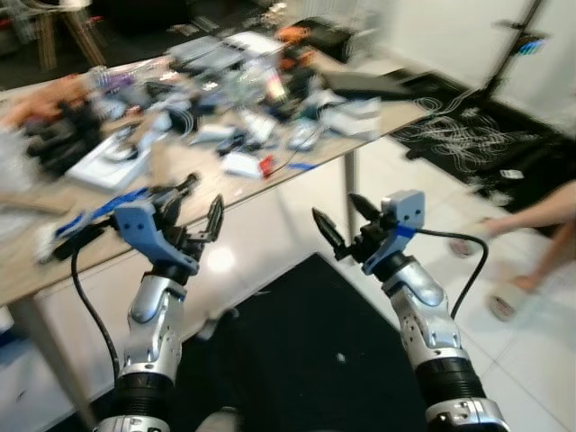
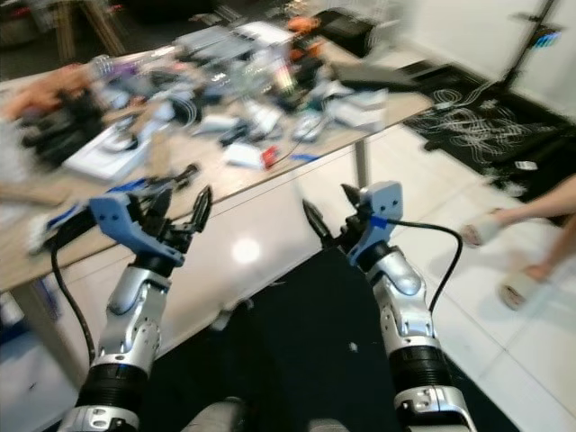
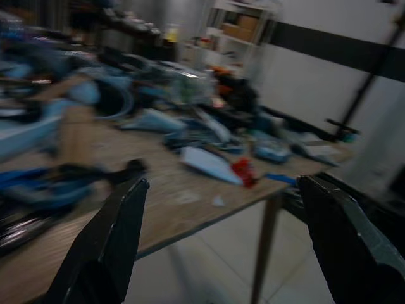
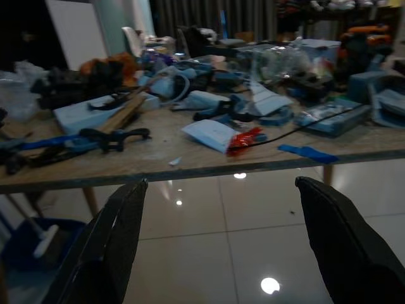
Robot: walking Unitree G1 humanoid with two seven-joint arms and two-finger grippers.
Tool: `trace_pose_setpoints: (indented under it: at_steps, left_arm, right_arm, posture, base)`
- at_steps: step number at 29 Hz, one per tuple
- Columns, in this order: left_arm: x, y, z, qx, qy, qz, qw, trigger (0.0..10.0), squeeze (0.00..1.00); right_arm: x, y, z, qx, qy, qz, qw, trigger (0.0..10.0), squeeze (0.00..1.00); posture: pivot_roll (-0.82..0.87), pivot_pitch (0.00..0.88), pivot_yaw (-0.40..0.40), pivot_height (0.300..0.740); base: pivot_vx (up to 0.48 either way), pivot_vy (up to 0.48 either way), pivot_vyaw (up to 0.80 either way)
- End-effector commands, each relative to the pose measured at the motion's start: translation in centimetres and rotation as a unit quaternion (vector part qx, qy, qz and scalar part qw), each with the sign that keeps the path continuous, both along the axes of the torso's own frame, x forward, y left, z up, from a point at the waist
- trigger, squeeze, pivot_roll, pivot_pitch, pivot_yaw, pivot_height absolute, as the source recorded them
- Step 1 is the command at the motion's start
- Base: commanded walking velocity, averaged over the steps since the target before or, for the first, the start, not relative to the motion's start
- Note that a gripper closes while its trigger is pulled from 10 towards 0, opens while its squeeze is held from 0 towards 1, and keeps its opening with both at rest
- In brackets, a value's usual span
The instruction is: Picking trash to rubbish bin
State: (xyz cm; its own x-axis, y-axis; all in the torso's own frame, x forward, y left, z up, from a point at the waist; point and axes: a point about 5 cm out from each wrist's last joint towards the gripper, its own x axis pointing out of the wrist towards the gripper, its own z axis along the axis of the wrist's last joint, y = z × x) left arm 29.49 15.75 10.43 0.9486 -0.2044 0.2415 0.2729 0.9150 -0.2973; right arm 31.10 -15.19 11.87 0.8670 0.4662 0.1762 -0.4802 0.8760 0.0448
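A wooden table (image 1: 180,171) carries a heap of cluttered items. Close to its front edge lies a white packet (image 1: 243,164) with a red wrapper (image 1: 266,166) against it; the right wrist view has them as the packet (image 4: 211,133) and the wrapper (image 4: 243,140). My left gripper (image 1: 200,205) is raised in front of the table edge, open and empty. My right gripper (image 1: 335,207) hovers over the floor just off the table's front, open too, with nothing between its fingers. No rubbish bin can be made out for certain.
A black mat (image 1: 306,342) covers the floor below my arms. A person's leg and sandalled feet (image 1: 517,270) are at the right. White cables (image 1: 468,135) lie on another dark mat beyond the table. A blue container (image 4: 31,244) sits under the table.
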Motion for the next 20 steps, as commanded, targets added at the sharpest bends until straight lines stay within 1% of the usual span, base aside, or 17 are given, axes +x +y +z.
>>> trace_pose_setpoints:
  at_steps: [1,20]
  left_arm:
    - [0.02,-0.46,-0.19,-0.002,0.003,-0.009,1.0,10.0,0.0]
    - [0.06,-0.53,-0.39,-0.008,0.006,-0.02,1.0,10.0,0.0]
  right_arm:
    - [-0.06,-0.21,-0.09,-0.003,0.001,-0.001,1.0,10.0,0.0]
    - [-0.07,-0.14,-0.22,-0.003,0.002,0.006,1.0,10.0,0.0]
  posture:
    - [-0.01,0.0,-0.022,0.74]
    - [-0.01,0.0,-0.02,0.74]
  base:
    - [0.0,0.0,0.64]
    - [0.0,0.0,0.64]
